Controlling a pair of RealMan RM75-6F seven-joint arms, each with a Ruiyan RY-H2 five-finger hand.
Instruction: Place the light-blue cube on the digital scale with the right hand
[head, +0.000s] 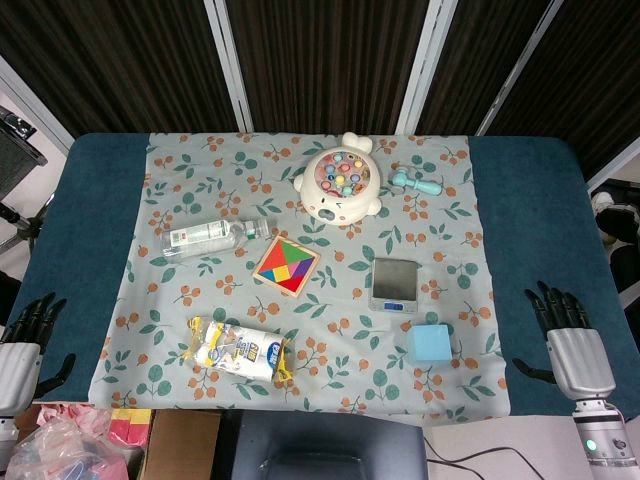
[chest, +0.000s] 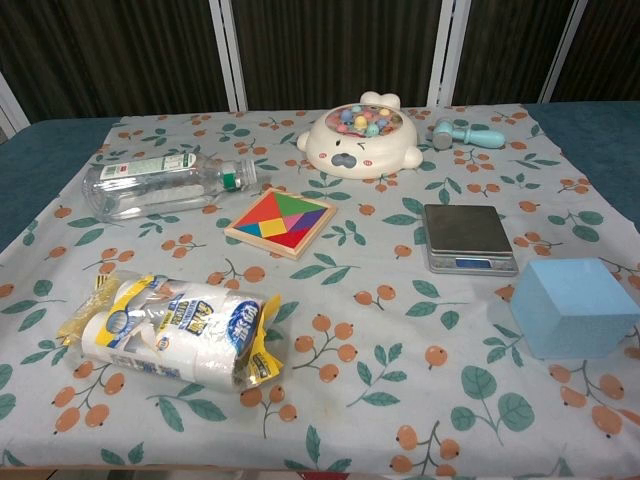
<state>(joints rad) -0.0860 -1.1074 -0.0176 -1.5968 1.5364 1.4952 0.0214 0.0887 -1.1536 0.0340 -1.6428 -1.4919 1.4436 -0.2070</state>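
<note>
The light-blue cube (head: 431, 343) (chest: 573, 305) rests on the patterned cloth near the table's front right. Just behind it lies the small silver digital scale (head: 394, 285) (chest: 468, 238), with nothing on its platform. My right hand (head: 568, 335) hovers off the cloth's right edge, fingers spread and holding nothing, well to the right of the cube. Far over at the front left corner my left hand (head: 28, 335) is likewise spread and holding nothing. Neither hand shows in the chest view.
On the cloth are a tangram puzzle (head: 287, 266), a clear bottle lying down (head: 215, 237), a pack of tissue rolls (head: 238, 348), a white fishing-game toy (head: 341, 180) and a teal toy hammer (head: 416, 181). A box and bags (head: 90, 440) sit below the front left edge.
</note>
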